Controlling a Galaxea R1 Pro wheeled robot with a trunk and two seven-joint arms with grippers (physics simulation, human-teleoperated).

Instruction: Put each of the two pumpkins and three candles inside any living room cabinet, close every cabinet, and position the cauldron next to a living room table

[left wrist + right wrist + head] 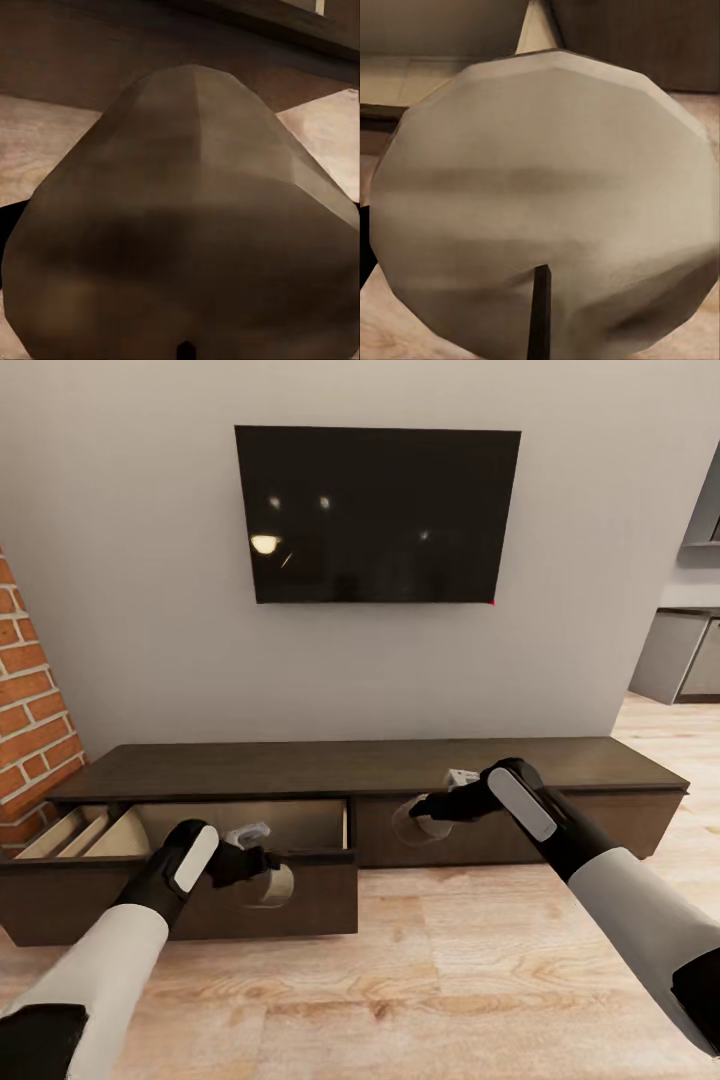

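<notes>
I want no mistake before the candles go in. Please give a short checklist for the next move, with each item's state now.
1. Left pincer holds a squat beige candle: ok.
2. Right pincer holds a pale grey-tan candle: ok.
3. Left drawer of the long dark-brown wooden cabinet is open: ok.
4. Left candle is above the drawer's opening: not ok, in front of it.
5. Right drawer front is shut: ok.
6. Free room inside the drawer: ok.

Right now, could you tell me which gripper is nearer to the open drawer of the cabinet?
Left. The left gripper, holding a candle, is at the open drawer, over its front panel. The right gripper, holding another candle, is beside it, before the closed drawer front.
</notes>
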